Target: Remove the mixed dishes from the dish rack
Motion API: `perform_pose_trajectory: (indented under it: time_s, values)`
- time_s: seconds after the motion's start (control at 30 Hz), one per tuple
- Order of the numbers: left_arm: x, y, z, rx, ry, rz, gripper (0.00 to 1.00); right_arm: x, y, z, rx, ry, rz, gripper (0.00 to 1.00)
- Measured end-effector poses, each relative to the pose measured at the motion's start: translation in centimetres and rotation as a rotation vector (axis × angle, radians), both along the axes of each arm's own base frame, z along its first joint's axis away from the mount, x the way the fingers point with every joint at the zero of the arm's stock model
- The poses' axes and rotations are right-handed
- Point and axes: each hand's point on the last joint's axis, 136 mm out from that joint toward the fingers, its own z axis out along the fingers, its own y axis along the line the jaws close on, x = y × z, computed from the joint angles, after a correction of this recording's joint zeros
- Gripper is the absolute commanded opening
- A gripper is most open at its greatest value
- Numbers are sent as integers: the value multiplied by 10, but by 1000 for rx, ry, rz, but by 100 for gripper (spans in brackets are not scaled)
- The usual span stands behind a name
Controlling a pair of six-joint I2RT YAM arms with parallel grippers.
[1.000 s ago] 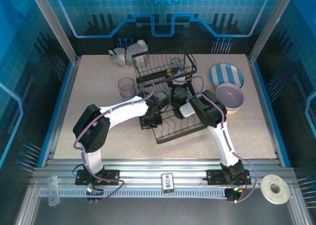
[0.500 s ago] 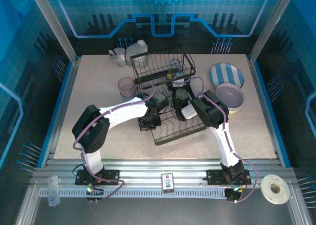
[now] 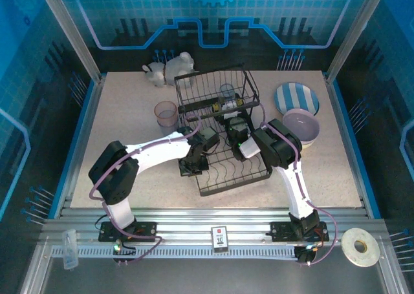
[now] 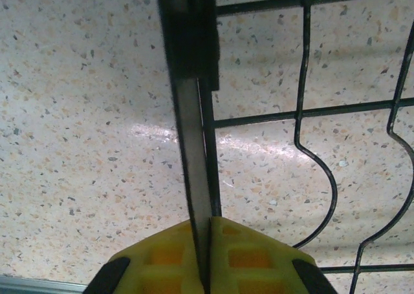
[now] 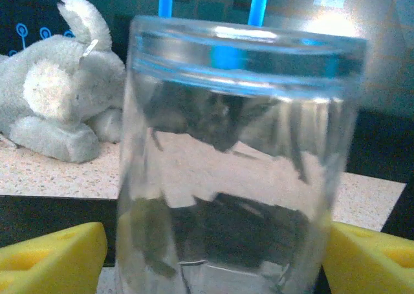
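Out on the speckled table [image 3: 129, 106] sit the blue-and-white striped round plate [image 3: 296, 99], the lavender bowl [image 3: 301, 127] and the see-through pink tumbler [image 3: 166, 114]. I think only the see-through blue-grey tumbler [image 5: 239, 158] is left, up in the top tier of the big black wire dish rack [image 3: 233, 174], between the wide-apart pads of my right gripper [image 5: 213, 255]. My left gripper [image 4: 202, 242] is pinched shut on a rack wire. Wires crowd the tumbler; the table's left side has room
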Motion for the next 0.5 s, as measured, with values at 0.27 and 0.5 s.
perform_pose_trajectory:
  time_s: [0.27, 0.5]
  values:
    - [-5, -1, 0, -5, 6, -11, 0, 5, -3, 5, 31, -5, -33, 100]
    - [-4, -2, 0, -11, 1, -12, 0, 9, -7, 6, 60, -6, -74, 99]
